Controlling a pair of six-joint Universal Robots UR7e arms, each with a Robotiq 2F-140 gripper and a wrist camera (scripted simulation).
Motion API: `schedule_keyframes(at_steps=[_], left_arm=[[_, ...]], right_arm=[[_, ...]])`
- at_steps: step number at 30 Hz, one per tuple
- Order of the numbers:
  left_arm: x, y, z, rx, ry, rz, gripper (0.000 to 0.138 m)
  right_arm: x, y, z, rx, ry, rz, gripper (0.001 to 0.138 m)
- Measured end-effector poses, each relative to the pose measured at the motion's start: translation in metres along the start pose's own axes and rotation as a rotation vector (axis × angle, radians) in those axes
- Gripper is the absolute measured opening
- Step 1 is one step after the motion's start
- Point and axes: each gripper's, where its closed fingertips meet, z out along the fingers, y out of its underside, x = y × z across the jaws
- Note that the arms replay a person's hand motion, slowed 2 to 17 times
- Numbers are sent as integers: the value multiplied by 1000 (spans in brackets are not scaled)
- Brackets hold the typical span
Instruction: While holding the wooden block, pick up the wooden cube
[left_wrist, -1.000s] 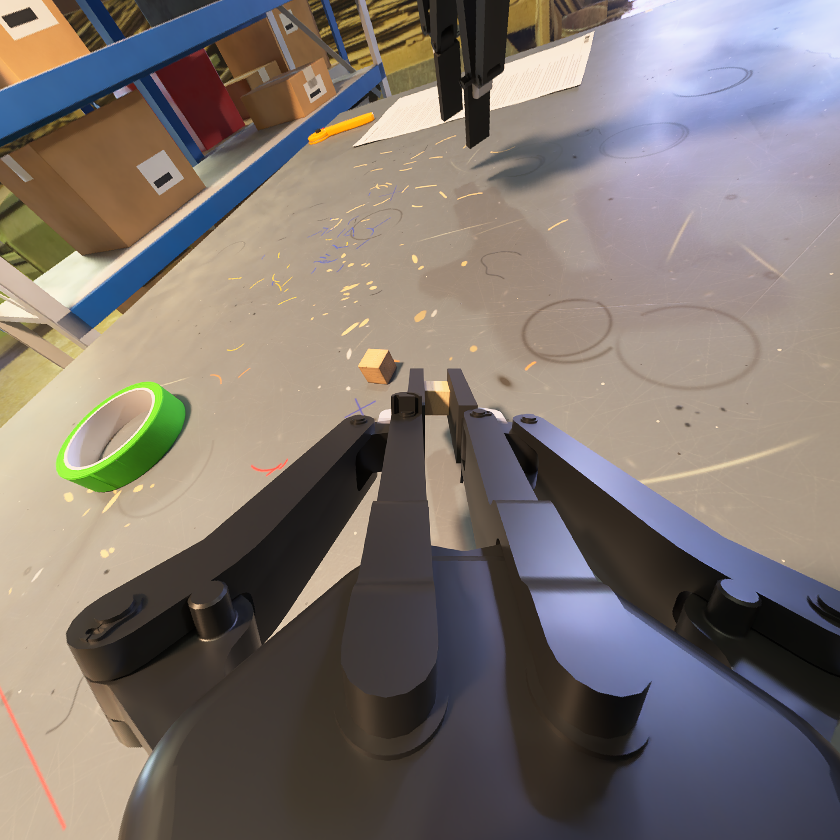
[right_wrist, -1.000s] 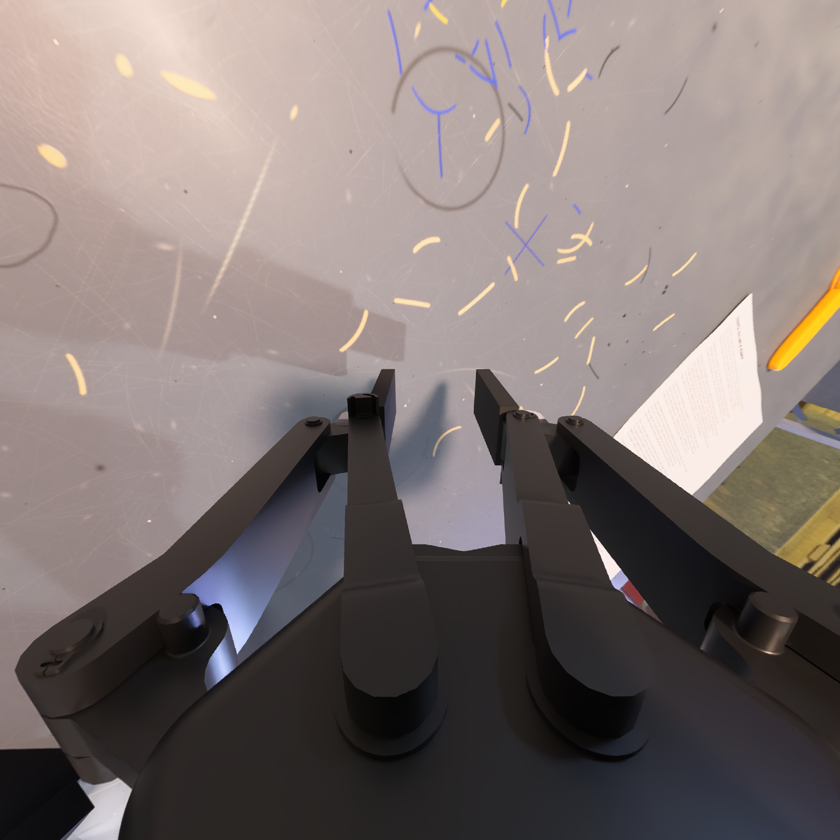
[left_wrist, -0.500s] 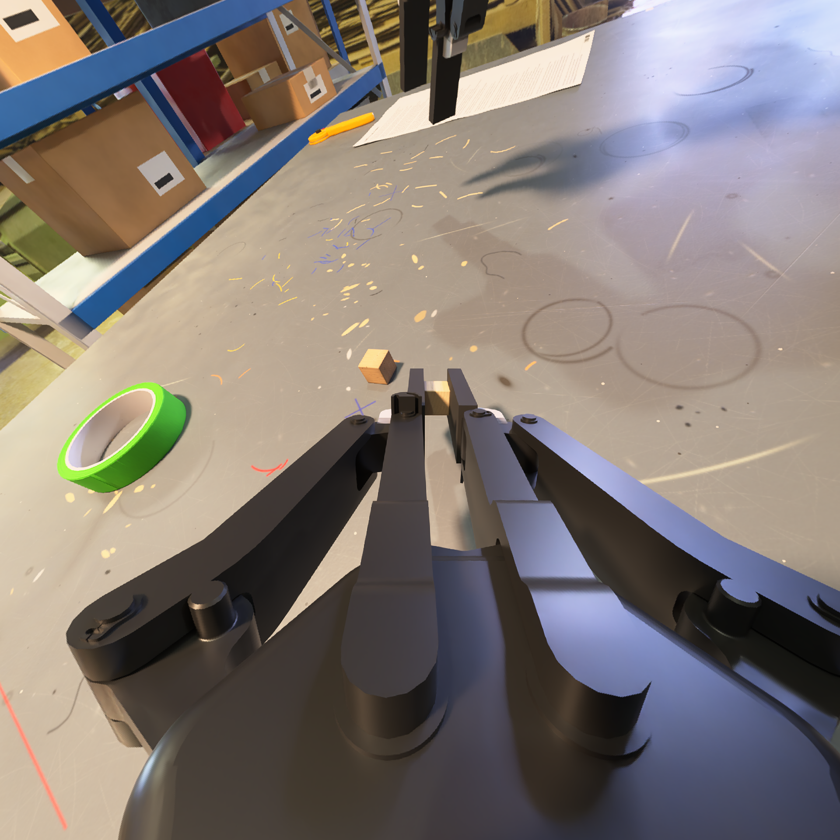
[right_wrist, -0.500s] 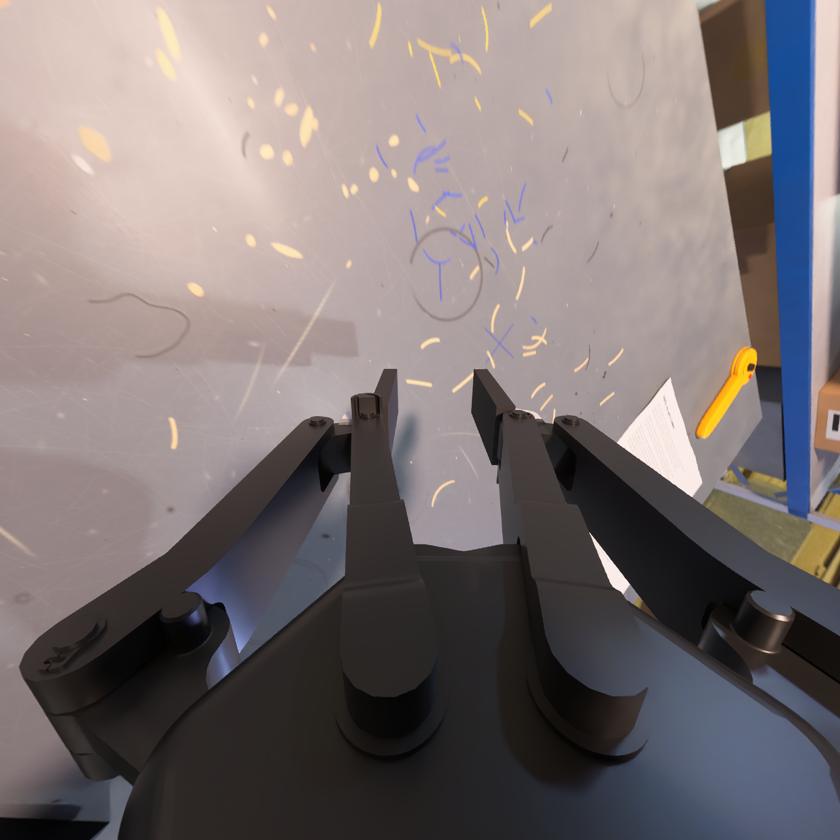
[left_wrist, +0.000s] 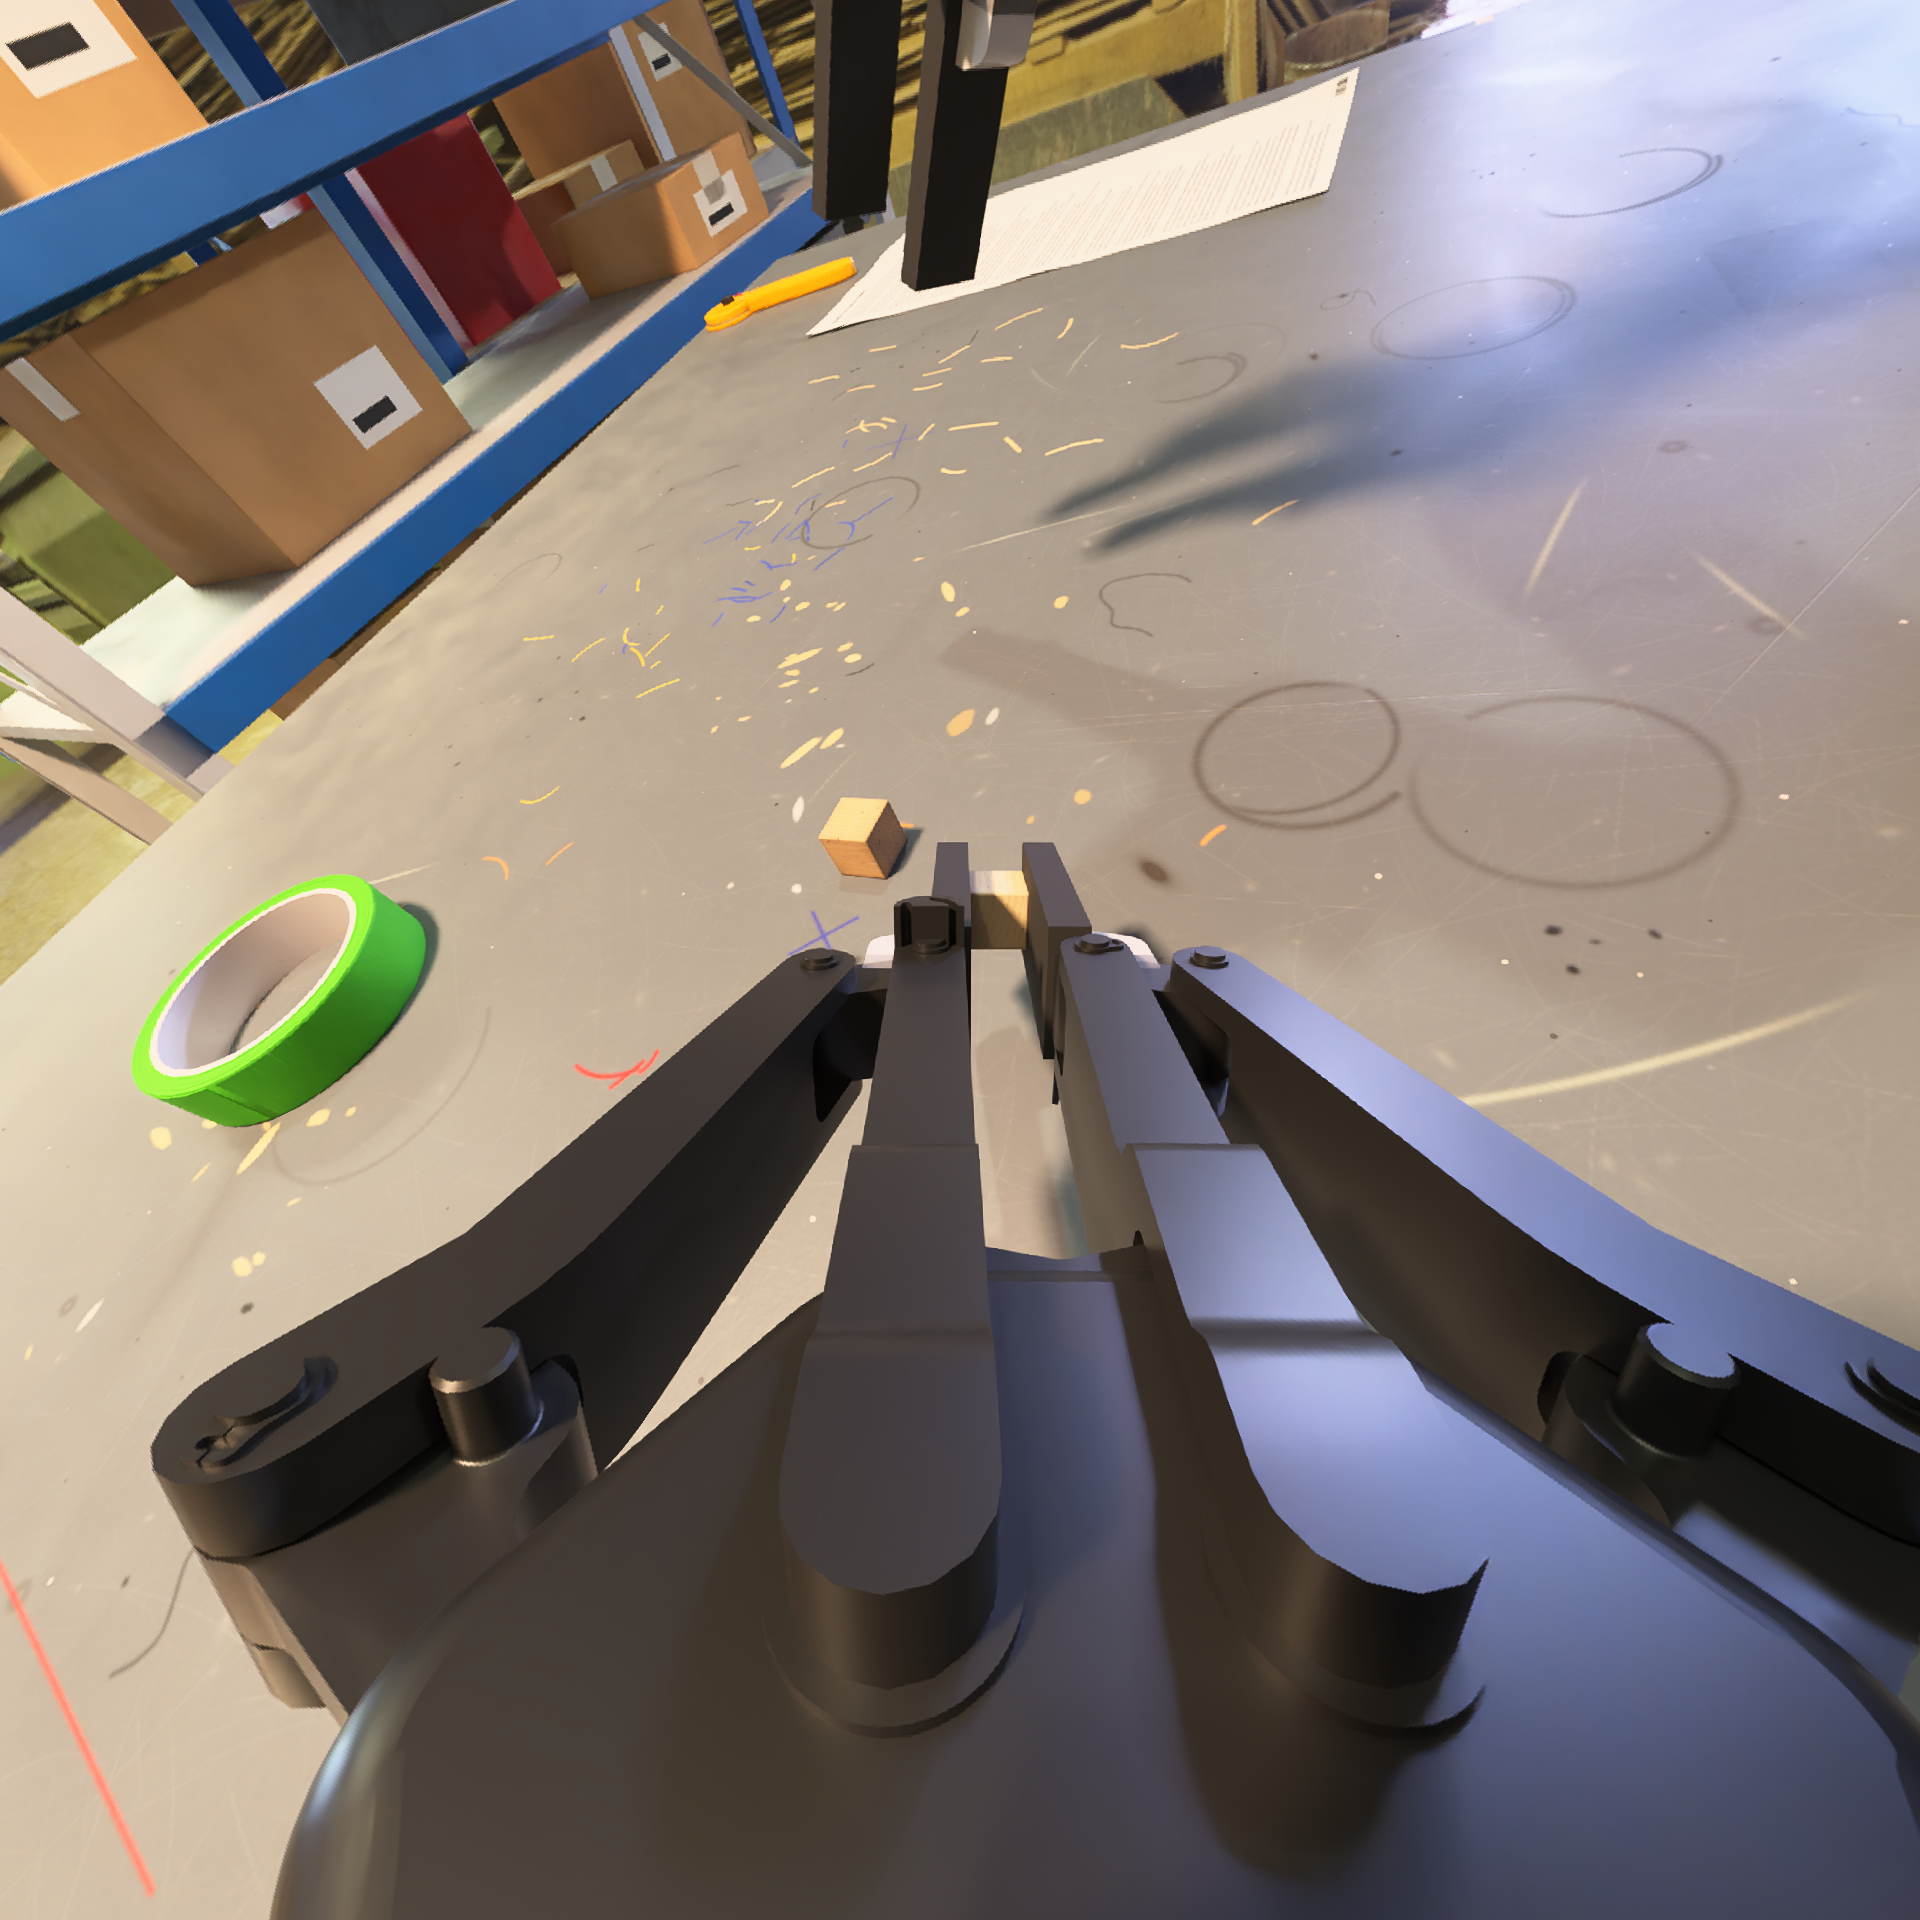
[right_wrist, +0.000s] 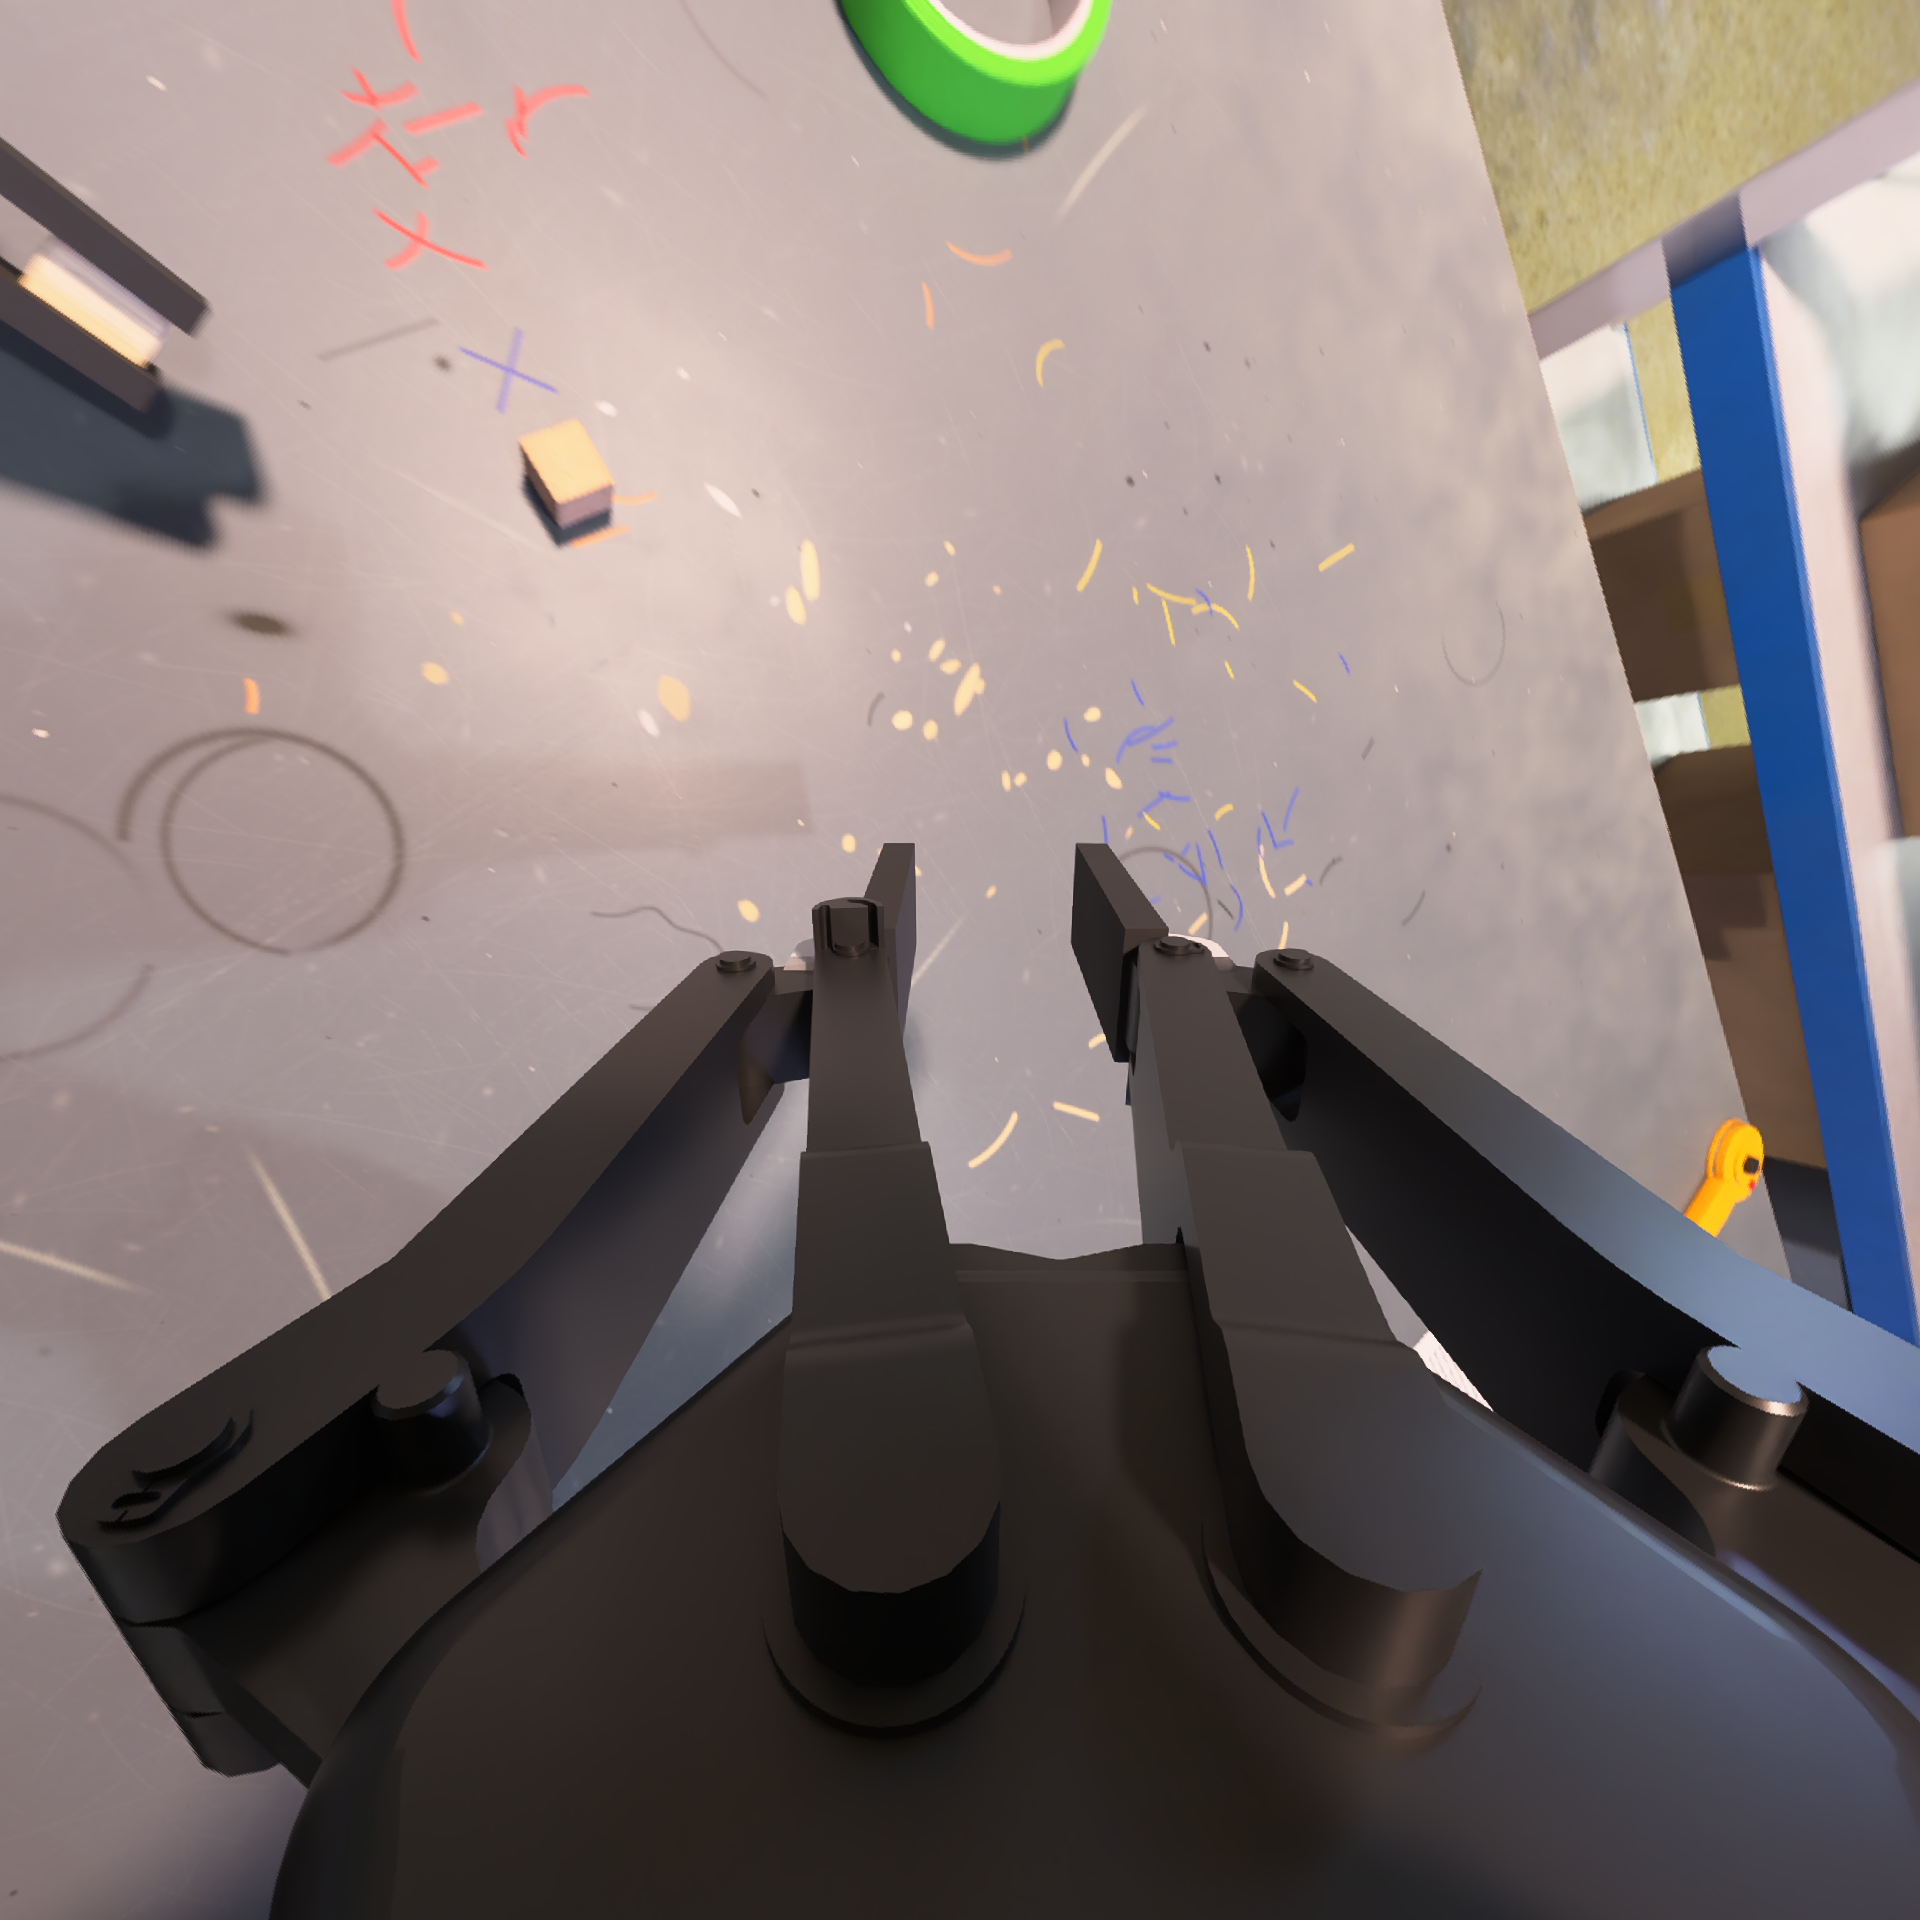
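My left gripper (left_wrist: 995, 875) is shut on a pale wooden block (left_wrist: 1000, 910) and holds it above the grey table (left_wrist: 1351, 935). A small wooden cube (left_wrist: 862, 836) lies on the table just left of and beyond its fingertips. In the right wrist view the cube (right_wrist: 566, 478) lies far ahead to the left, and the left gripper with the block (right_wrist: 88, 307) shows at the left edge. My right gripper (right_wrist: 994, 883) is open and empty, well above the table. Its fingers (left_wrist: 940, 156) hang at the top of the left wrist view.
A green tape roll (left_wrist: 275, 1003) lies at the left of the table, also in the right wrist view (right_wrist: 977, 73). A sheet of paper (left_wrist: 1122, 192) and an orange knife (left_wrist: 779, 296) lie at the far edge. Blue shelving (left_wrist: 312, 260) with cardboard boxes stands beside the table.
My right gripper has risen and swung its view, so the cube, tape roll and left gripper now show in it. The left gripper has not moved and still holds the block.
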Motion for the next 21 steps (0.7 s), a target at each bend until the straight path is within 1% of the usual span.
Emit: schedule_keyframes(at_steps=[7,12,21], left_arm=[[0,0,0,0,1,-1,14],[0,0,0,-1,1,-1,14],[0,0,0,-2,1,2,14]], right_arm=[[-32,-35,-5,67,-55,-79,40],[-56,-57,-6,110,-101,-149,39],[-91,-87,1,165,-161,-280,38]])
